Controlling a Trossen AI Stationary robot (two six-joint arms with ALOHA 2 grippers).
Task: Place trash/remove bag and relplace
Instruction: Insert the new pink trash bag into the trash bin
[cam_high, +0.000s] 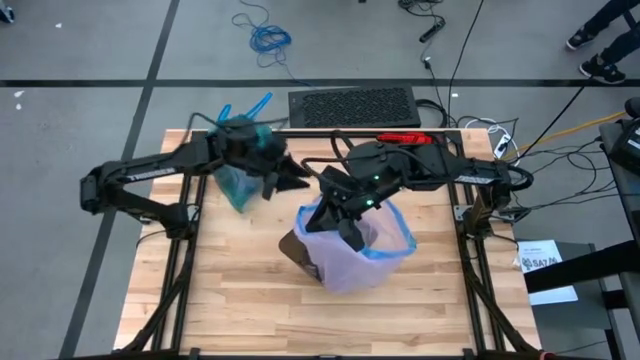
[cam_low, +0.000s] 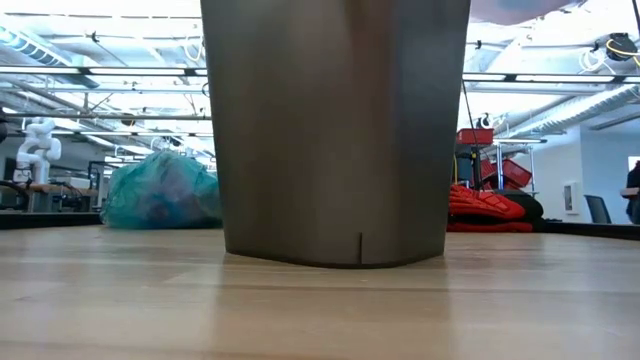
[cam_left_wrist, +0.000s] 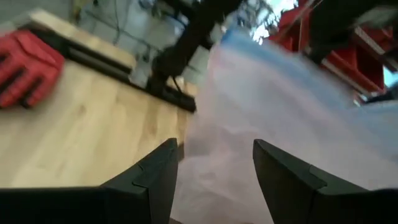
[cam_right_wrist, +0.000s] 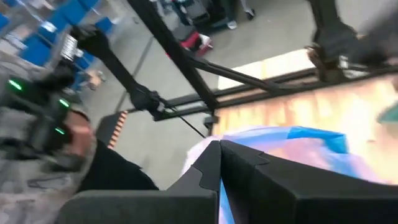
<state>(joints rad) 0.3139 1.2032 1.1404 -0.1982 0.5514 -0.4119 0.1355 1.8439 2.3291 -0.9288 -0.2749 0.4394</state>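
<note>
Pink liner fitted over bin (cam_low: 335, 130) mid-tabletop.
Left gripper (cam_left_wrist: 214, 174) released beside pink bag (cam_high: 350, 250); right gripper (cam_high: 352, 232) clenched on its rim; teal bag (cam_high: 240, 180) near far-left edge.

Red glove (cam_left_wrist: 28, 67) at table (cam_high: 240, 300) edge, grey bin (cam_low: 335, 130) mid-table w/ pink liner (cam_high: 355, 250).

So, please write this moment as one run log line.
teal bag: tied, off bin, on table | pink bag: lining bin | left gripper: open | right gripper: shut at pink bag rim
</note>
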